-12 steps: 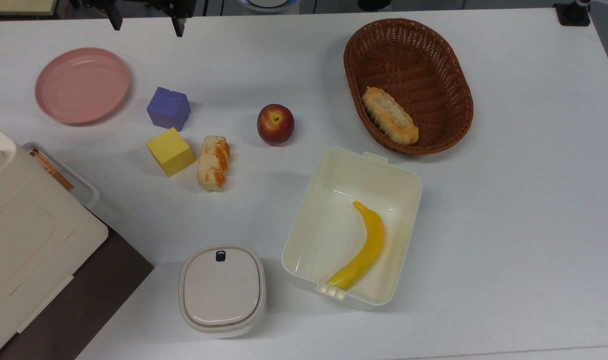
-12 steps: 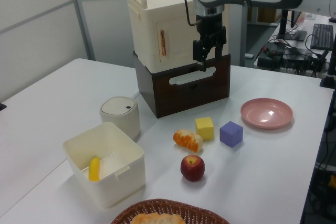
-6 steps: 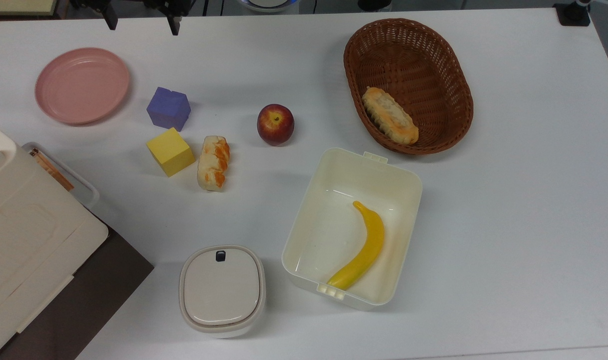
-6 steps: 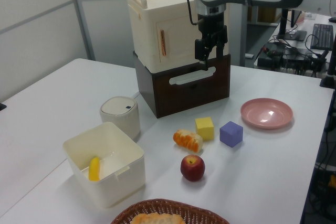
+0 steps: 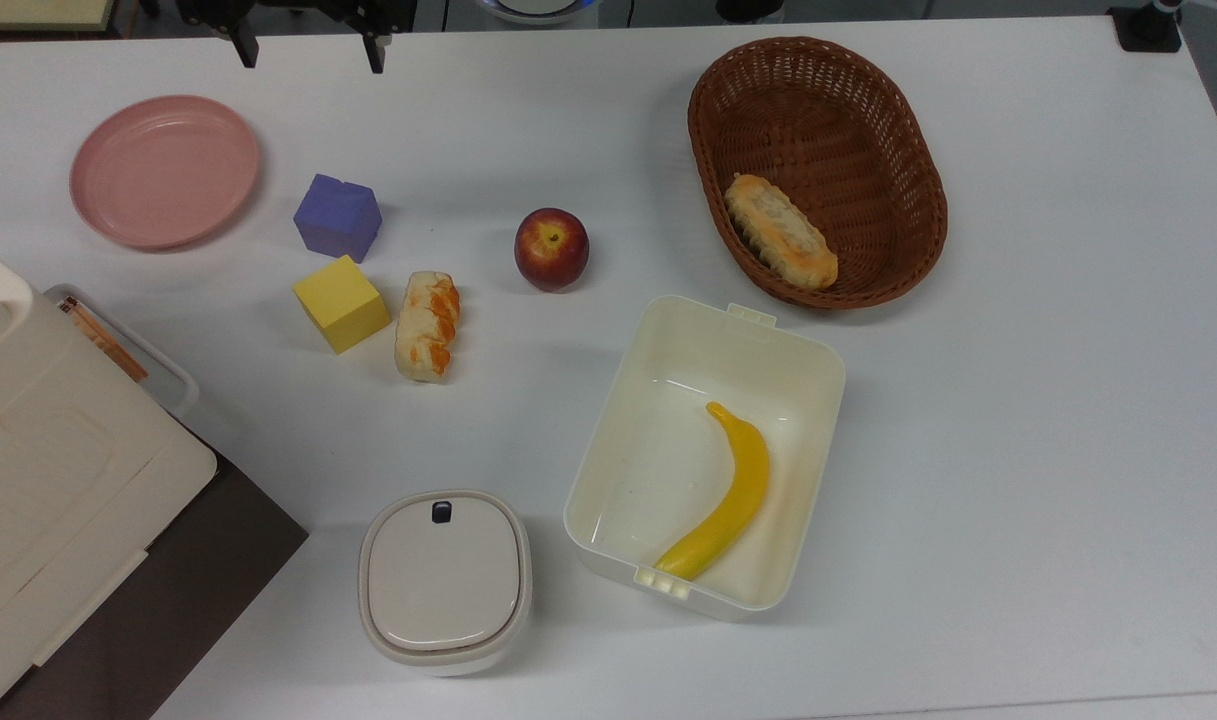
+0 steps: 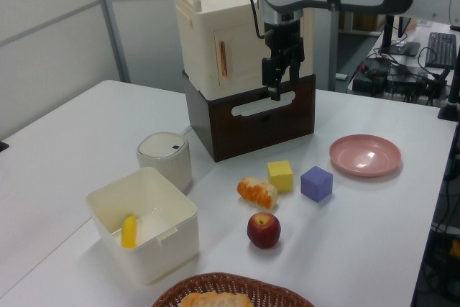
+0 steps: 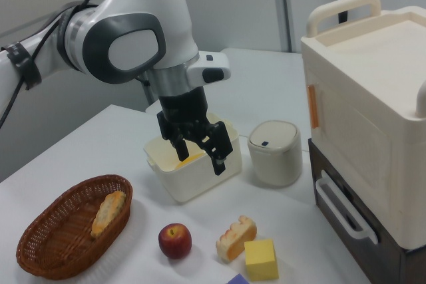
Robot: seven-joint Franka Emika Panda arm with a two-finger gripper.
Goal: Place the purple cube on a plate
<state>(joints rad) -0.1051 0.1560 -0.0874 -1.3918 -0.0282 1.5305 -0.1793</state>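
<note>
The small matte blue-violet cube (image 5: 337, 216) sat on the white table (image 5: 1018, 400), just beside the yellow cube (image 5: 340, 302) and near, not touching, the round pink plate (image 5: 164, 170) on the top view's left. A red apple (image 5: 551, 248) lay on the cube's other side. The black two-finger tool (image 6: 276, 89) hung high above the table, fingers (image 5: 376, 55) spread apart, holding nothing.
</note>
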